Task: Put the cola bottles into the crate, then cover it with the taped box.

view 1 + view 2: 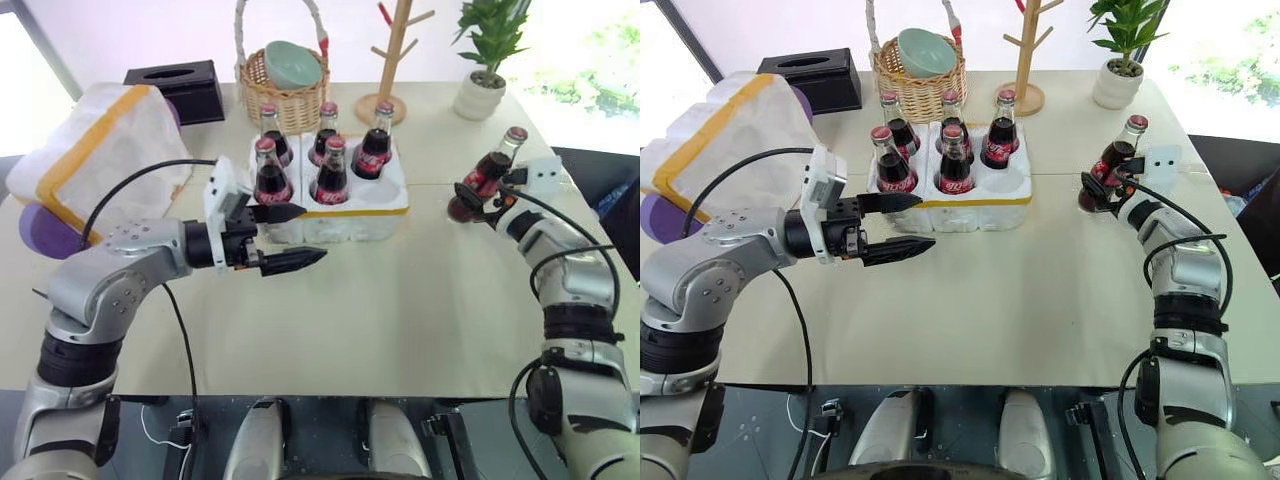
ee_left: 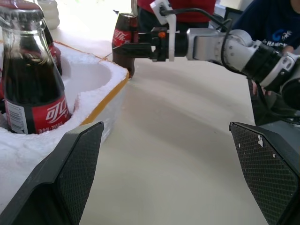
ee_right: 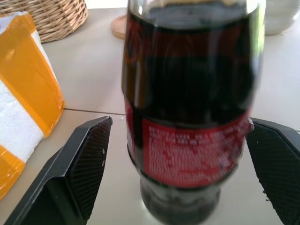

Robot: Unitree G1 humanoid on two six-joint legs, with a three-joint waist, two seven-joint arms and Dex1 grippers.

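Note:
The white foam crate (image 1: pixel 390 205) with its yellow tape band stands mid-table and holds several cola bottles (image 1: pixel 332 170); its front right well is empty. One more cola bottle (image 1: pixel 492 168) stands on the table to the crate's right. My right gripper (image 1: pixel 476 198) is open around that bottle's lower body, with a small gap beside one finger (image 3: pixel 89 159). My left gripper (image 1: pixel 312 235) hangs open and empty just before the crate's front left corner. The taped box (image 1: pixel 105 150), white with yellow bands, lies at the far left.
A black tissue box (image 1: pixel 180 85), a wicker basket (image 1: pixel 290 95) with a green bowl, a wooden stand (image 1: pixel 393 60) and a potted plant (image 1: pixel 485 85) line the back edge. A purple object (image 1: pixel 40 230) lies under the taped box. People (image 2: pixel 276 33) sit beyond the table.

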